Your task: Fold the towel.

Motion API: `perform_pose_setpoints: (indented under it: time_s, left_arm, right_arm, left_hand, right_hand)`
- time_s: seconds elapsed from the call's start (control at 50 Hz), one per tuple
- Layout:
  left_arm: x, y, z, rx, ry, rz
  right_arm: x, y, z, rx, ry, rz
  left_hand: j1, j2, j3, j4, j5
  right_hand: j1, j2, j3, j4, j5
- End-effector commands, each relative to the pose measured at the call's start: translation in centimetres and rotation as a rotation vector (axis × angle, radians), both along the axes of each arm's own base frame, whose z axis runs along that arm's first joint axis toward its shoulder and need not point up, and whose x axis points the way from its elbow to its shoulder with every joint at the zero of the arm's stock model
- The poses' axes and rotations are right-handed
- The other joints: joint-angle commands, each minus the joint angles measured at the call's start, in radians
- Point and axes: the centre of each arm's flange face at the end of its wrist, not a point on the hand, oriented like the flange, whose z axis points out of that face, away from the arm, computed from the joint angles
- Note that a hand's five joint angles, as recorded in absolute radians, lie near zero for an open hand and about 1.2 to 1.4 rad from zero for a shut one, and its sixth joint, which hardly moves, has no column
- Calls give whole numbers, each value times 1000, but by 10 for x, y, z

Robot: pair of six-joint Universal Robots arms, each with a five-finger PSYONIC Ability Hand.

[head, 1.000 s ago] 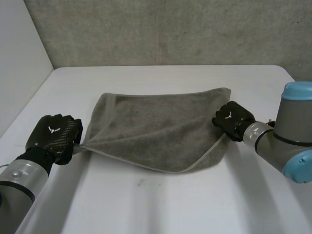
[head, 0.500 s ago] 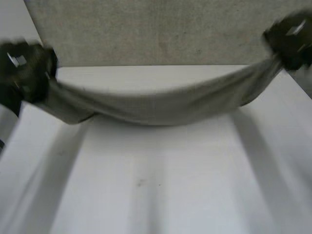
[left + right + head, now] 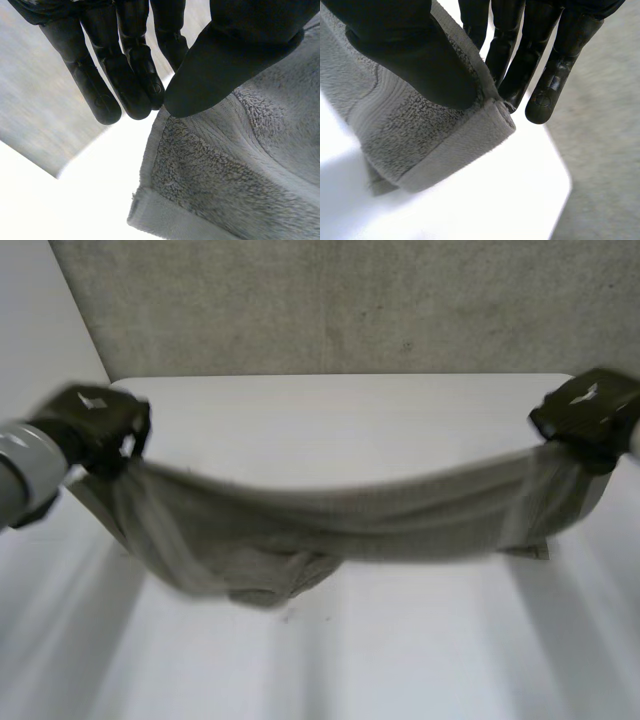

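Observation:
A grey towel [image 3: 330, 525] hangs between my two hands above the white table [image 3: 340, 410], sagging in the middle, where its lowest fold rests on the table. My left hand [image 3: 95, 425] is shut on the towel's left corner; in the left wrist view the thumb [image 3: 240, 55] pinches the towel [image 3: 225, 175] against the fingers [image 3: 125, 75]. My right hand [image 3: 590, 415] is shut on the right corner; in the right wrist view its thumb [image 3: 415, 60] presses the hemmed towel [image 3: 415, 135] against the fingers [image 3: 520, 55].
A grey wall [image 3: 340, 300] stands behind the table's far edge. A white side panel [image 3: 40, 330] rises at the left. The table's far right corner [image 3: 560, 180] lies behind my right hand.
Both hands have lifted the towel off the table and hold it sagging between them. Since half a second ago they have come lower and the towel's middle has dropped onto the table.

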Motion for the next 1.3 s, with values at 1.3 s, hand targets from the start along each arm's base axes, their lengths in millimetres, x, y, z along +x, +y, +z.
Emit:
perform_pose_setpoints:
  time_s: [1.3]
  left_arm:
    - [59, 46, 14, -308, -13, 89]
  right_arm:
    - [0, 51, 51, -250, -168, -22]
  left_hand:
    - [212, 179, 180, 179, 186]
  right_hand:
    - [423, 224, 213, 205, 231]
